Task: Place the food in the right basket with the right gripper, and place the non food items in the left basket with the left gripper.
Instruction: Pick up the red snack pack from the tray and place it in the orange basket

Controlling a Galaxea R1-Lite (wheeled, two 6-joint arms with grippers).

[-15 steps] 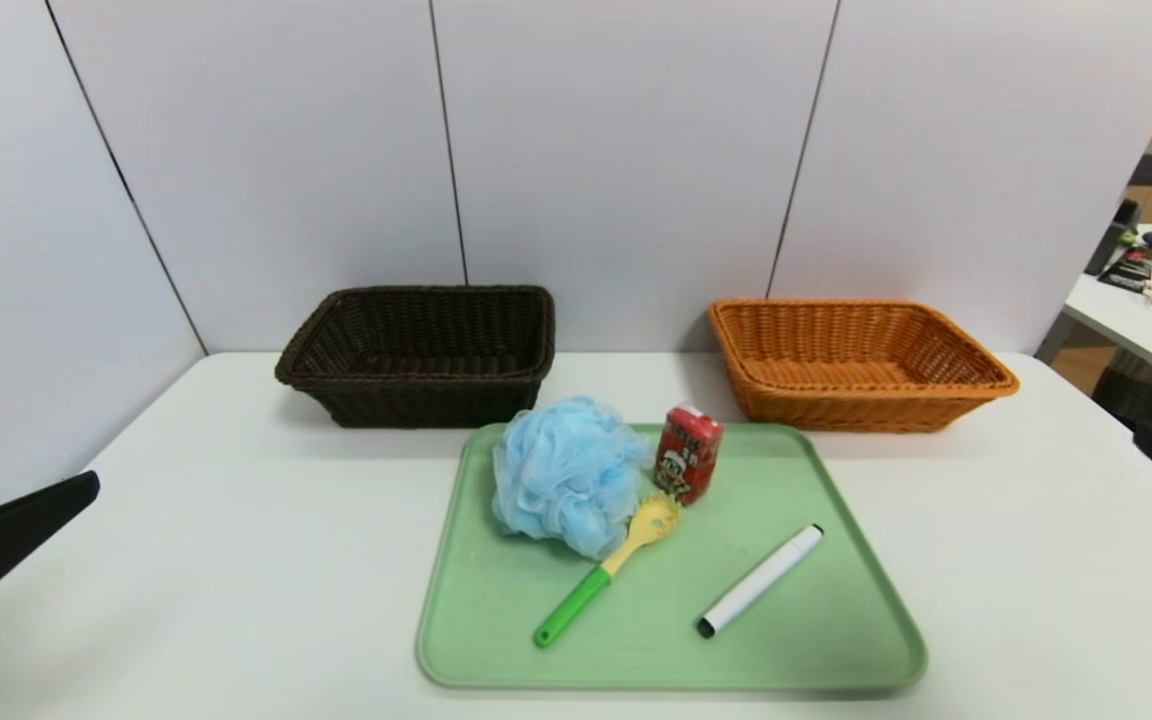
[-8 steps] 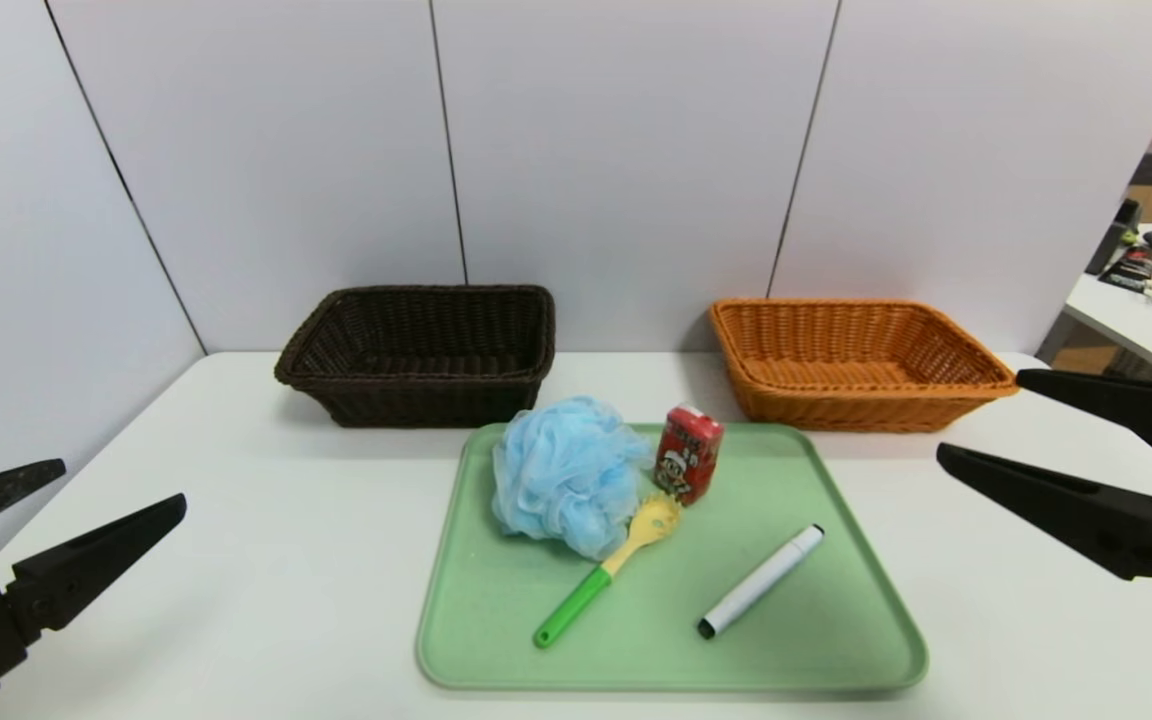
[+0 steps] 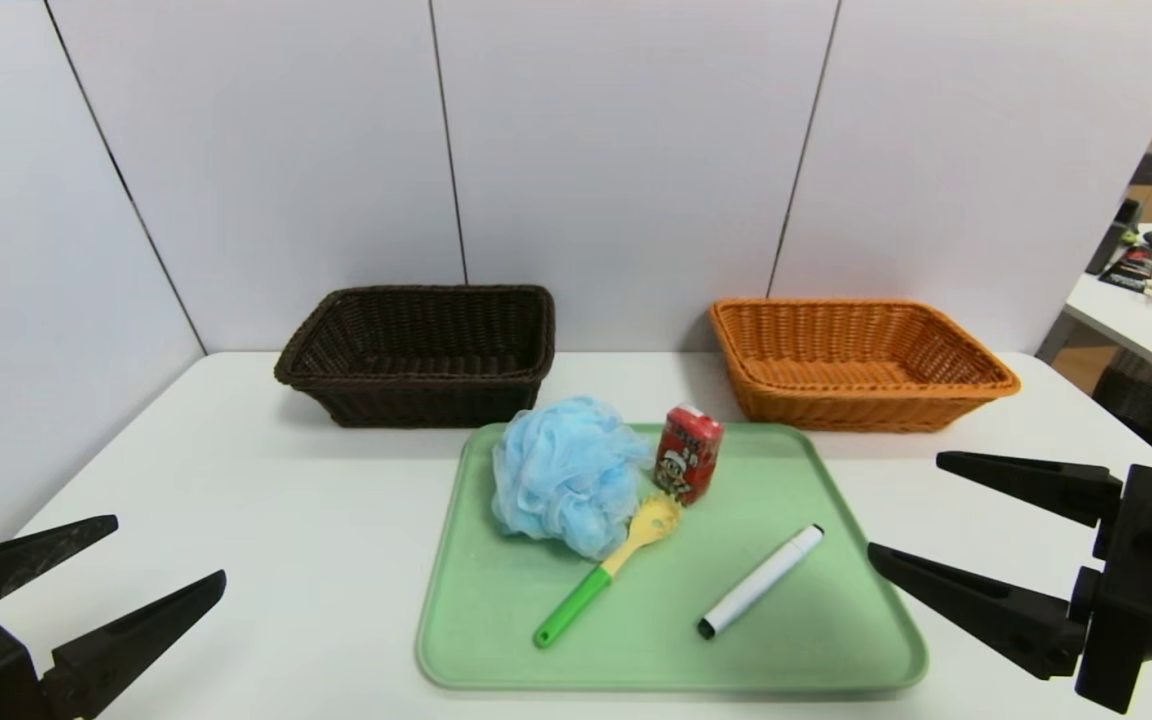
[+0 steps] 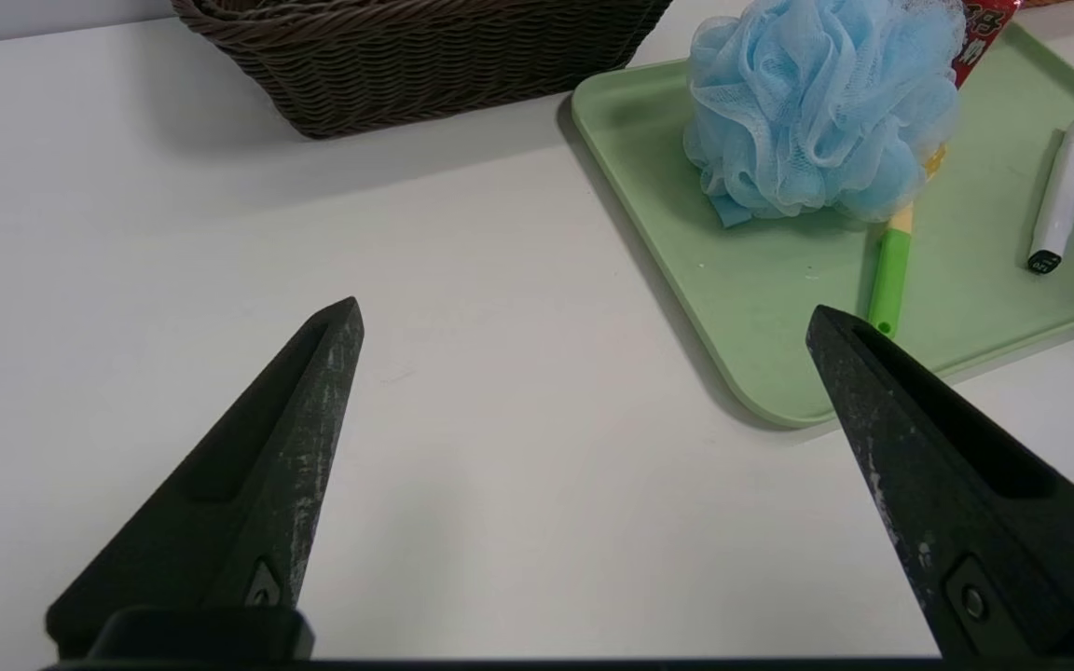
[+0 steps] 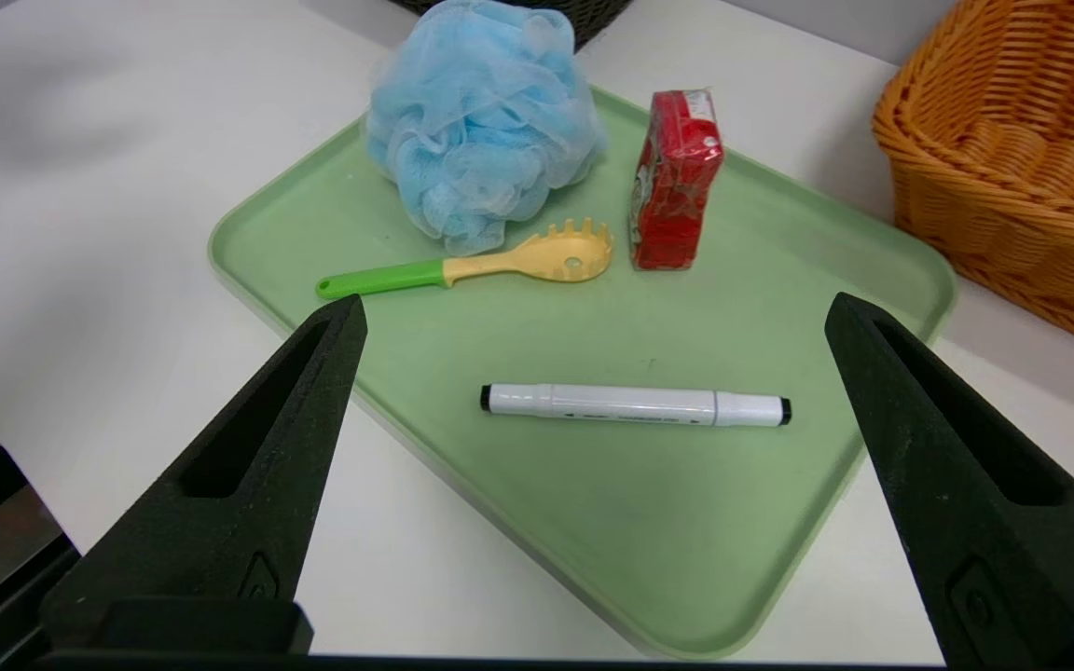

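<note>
A green tray (image 3: 836, 480) in the middle of the table holds a blue bath pouf (image 3: 561, 472), a red food carton (image 3: 688, 453) standing upright, a green-handled yellow pasta spoon (image 3: 601, 582) and a white marker (image 3: 761, 580). The dark brown left basket (image 3: 421, 352) and the orange right basket (image 3: 856, 362) stand behind the tray. My left gripper (image 3: 164, 552) hangs open over bare table left of the tray. My right gripper (image 3: 904, 507) stands open at the tray's right edge, close to the marker (image 5: 635, 404). Neither holds anything.
White panels close off the back and left of the white table (image 3: 286, 500). A second table (image 3: 1151, 310) with clutter stands beyond the right edge. The pouf (image 4: 821, 107) sits beside the spoon and the carton (image 5: 675, 177).
Both arms have come into view from the sides and moved inward toward the tray, jaws staying wide. The objects have not moved.
</note>
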